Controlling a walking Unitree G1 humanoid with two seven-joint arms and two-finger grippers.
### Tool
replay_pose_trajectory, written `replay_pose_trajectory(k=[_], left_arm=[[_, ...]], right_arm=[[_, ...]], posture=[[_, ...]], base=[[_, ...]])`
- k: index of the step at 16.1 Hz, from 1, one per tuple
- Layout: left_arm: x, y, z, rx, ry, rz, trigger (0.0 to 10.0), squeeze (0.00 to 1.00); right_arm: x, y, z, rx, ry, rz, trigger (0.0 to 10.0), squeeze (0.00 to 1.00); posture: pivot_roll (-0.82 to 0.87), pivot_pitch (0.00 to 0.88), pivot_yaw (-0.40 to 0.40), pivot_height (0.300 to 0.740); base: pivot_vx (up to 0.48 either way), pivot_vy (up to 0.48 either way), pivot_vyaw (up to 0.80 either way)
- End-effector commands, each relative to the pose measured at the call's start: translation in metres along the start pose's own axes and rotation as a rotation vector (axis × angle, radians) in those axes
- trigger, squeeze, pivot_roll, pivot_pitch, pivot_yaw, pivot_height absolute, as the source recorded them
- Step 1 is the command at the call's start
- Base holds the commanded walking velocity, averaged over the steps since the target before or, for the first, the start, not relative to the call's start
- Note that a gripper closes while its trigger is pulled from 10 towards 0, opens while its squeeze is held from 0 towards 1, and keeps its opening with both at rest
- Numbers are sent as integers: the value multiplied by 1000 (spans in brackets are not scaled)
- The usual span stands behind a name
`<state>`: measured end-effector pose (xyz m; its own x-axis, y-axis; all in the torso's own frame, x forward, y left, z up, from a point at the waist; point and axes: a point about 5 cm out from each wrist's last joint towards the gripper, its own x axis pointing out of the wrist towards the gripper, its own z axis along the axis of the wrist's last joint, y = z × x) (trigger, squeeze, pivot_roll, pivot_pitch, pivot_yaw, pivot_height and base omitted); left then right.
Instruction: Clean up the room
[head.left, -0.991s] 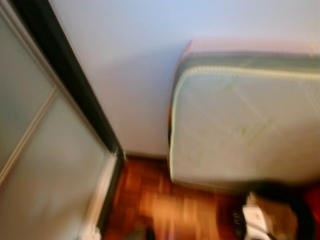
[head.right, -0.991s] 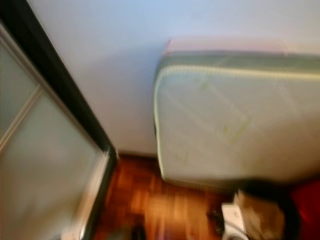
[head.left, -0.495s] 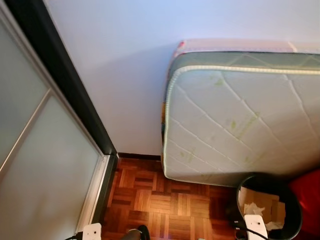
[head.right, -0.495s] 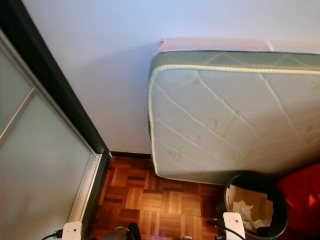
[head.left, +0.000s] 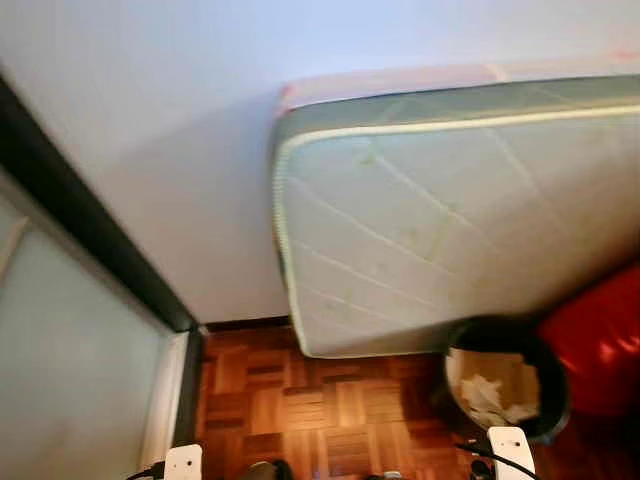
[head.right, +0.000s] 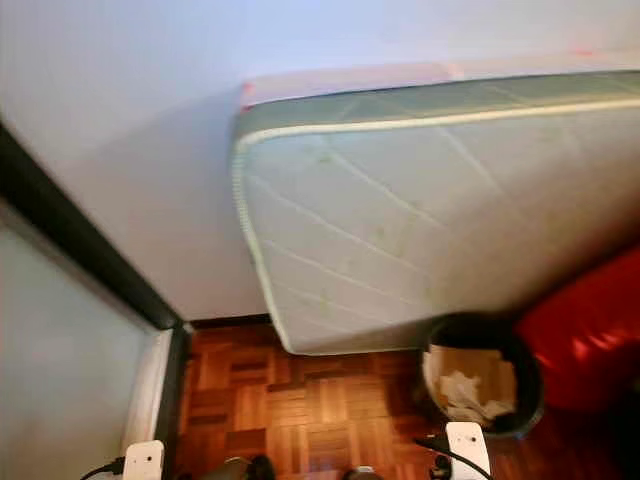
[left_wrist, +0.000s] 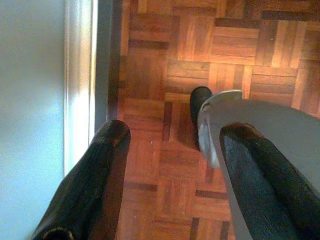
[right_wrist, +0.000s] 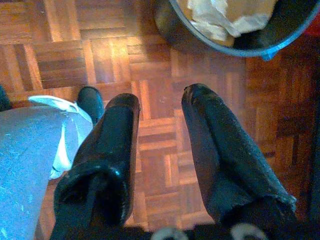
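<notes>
Both jaws hang parted and empty over parquet, waste bin (right_wrist: 235, 25) just beyond the right gripper (right_wrist: 160, 107).

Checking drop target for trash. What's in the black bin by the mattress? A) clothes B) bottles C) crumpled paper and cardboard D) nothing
C: the bin standing on the parquet floor at the foot of the mattress holds crumpled white paper against a brown cardboard piece.
</notes>
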<state>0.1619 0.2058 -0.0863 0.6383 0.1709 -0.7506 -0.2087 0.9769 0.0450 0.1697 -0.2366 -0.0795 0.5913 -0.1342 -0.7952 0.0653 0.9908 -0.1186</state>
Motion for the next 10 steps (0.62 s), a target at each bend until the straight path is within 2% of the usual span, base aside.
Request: replay_pose_trajectory(k=[1,10], left_arm=[[4,15,4,37,83,5,10000,0],[5,18,8,71,76,5,10000,0]], right_arm=[[1,70,-4,139,76,163,10000,0],[2,74,-2,150,72,166,10000,0]], posture=[[12,0,28,723],[6,0,46,723]], base=[[0,0,-781],[0,0,-776]])
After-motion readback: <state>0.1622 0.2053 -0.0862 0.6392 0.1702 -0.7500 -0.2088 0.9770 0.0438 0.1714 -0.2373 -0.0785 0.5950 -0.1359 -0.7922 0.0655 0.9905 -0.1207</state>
